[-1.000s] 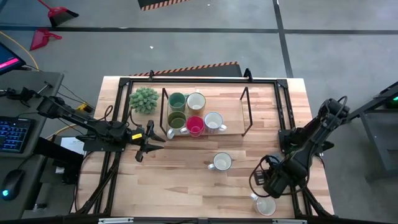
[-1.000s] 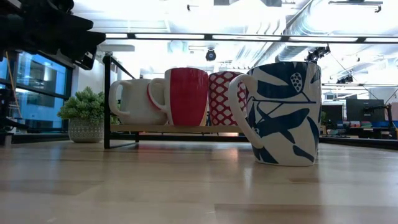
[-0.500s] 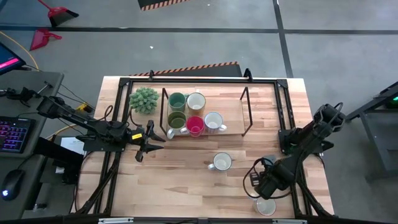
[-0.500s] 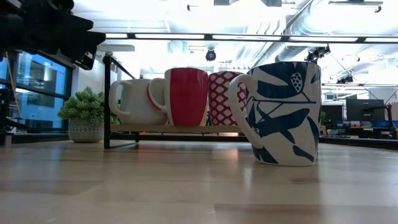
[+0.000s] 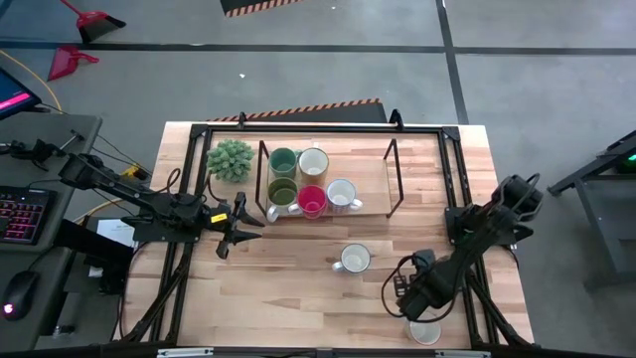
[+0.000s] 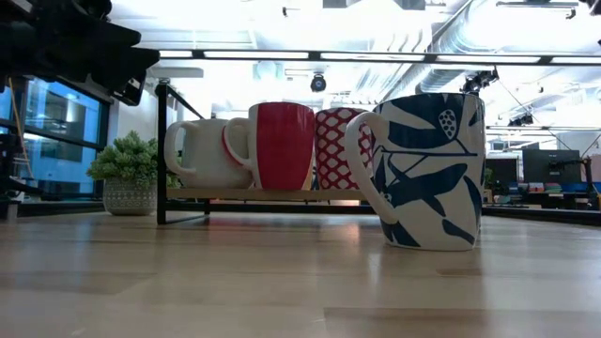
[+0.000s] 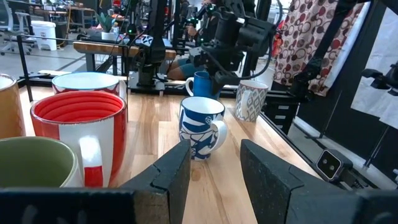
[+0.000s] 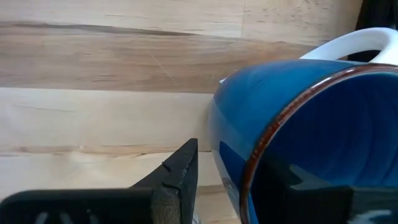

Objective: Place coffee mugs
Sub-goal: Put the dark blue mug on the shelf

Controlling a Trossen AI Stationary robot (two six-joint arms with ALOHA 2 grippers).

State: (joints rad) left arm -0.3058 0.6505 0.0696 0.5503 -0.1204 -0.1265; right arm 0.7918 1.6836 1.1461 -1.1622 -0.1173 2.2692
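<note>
My right gripper (image 5: 409, 295) hangs over the table's near right part, part open around the rim of a blue mug (image 8: 292, 124), which the left wrist view shows under it (image 7: 200, 84). Beside it stands a white patterned mug (image 5: 424, 331). A blue-and-white leaf mug (image 5: 353, 260) stands on the table in front of the rack (image 5: 393, 174). The rack's wooden tray carries teal-green (image 5: 283, 160), cream (image 5: 314, 162), olive (image 5: 283, 191), red (image 5: 311, 200) and white (image 5: 341, 194) mugs. My left gripper (image 5: 246, 224) waits open, level, left of the rack. My right gripper straddles the blue mug's rim (image 8: 249, 180), with one finger (image 8: 180, 174) outside the wall and the other inside the mug. The fingers come from above, pointing down. The mug is upright; its underside is hidden, so contact with the table cannot be told.
A spiky potted plant (image 5: 231, 159) stands at the table's far left. A black frame (image 5: 452, 169) runs around the tabletop. Bare wood lies between the leaf mug and the near edge (image 5: 298, 298).
My right gripper has come down and shifted toward the table's left to the blue mug, and now covers more of the white patterned mug from above. The left arm has kept still.
</note>
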